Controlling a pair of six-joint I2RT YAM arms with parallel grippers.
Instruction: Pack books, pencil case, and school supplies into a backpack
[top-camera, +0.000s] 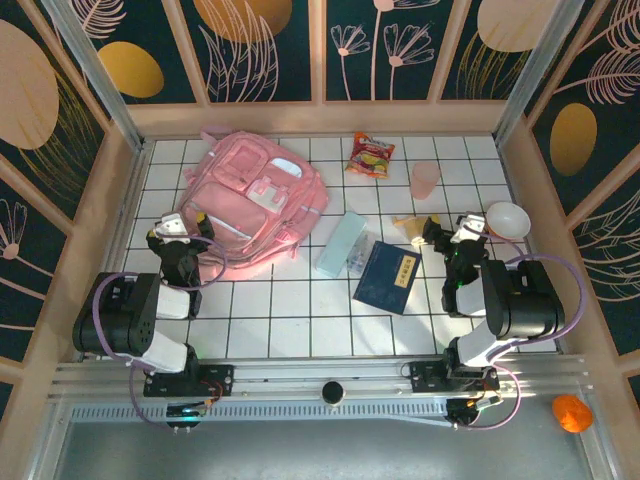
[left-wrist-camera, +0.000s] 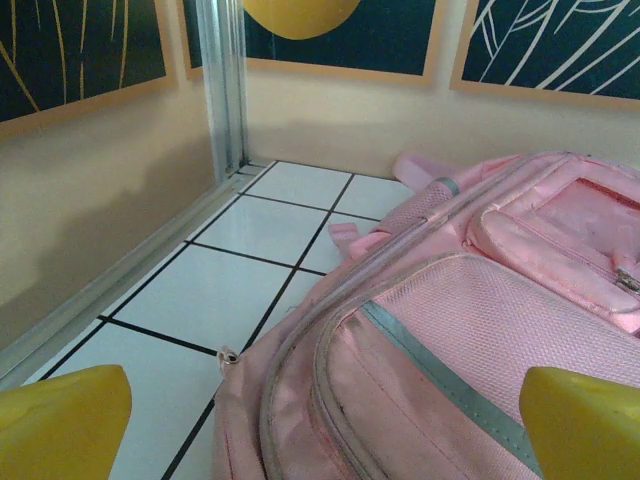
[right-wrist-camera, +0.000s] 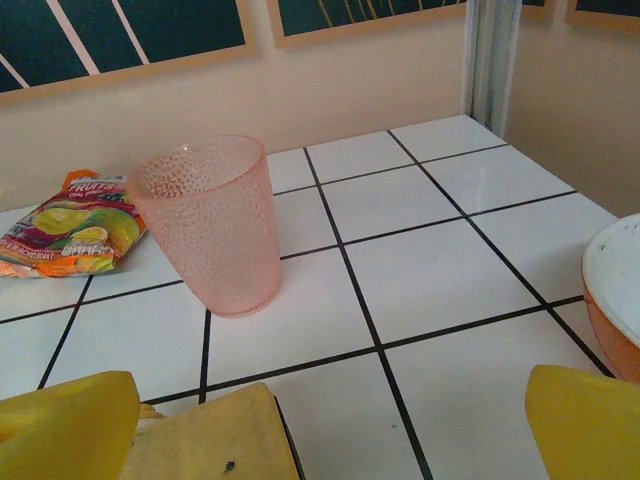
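Pink backpack (top-camera: 255, 200) lies on the tiled worktop (top-camera: 290, 310). Left claw (top-camera: 187, 225), wide open and empty, sits at its near-left edge; right claw (top-camera: 450, 232), also open, well to its right.

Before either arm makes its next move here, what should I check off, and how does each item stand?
1. The left gripper is open and empty, facing the backpack: ok.
2. The right gripper is open and empty: ok.
3. The backpack's main compartment is unzipped: cannot tell.
4. The navy book lies flat with nothing on top: ok.
5. The yellow block sits just ahead of the right gripper: ok.
6. The pencil case lies apart from the navy book: cannot tell.
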